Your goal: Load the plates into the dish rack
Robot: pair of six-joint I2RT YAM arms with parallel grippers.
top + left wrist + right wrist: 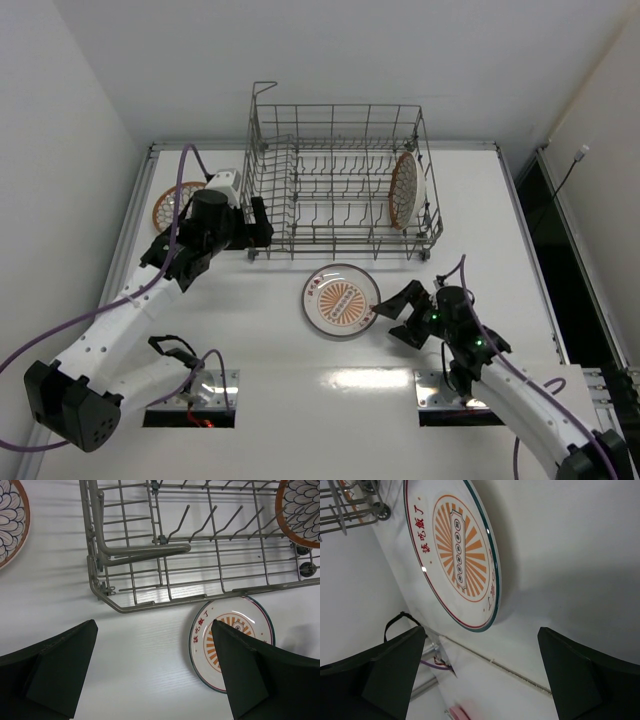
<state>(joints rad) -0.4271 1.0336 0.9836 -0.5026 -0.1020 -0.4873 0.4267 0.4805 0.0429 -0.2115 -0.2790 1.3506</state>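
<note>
Three plates share my white table (300, 400): one petal-lattice plate (407, 188) stands on edge among the tines at the right end of the grey wire dish rack (270, 185), a second petal plate (163, 208) lies flat at the far left, partly hidden behind my left arm, and the sunburst plate (341, 299) with the dark rim lies flat just near of the rack. My left gripper (265, 224) hangs beside the rack's near left corner, fingers spread wide and holding nothing. My right gripper (392, 318) sits low just right of the sunburst plate, its fingers likewise spread wide and empty, the plate's right rim lying ahead of the gap between them; I cannot tell whether a fingertip touches it.
</note>
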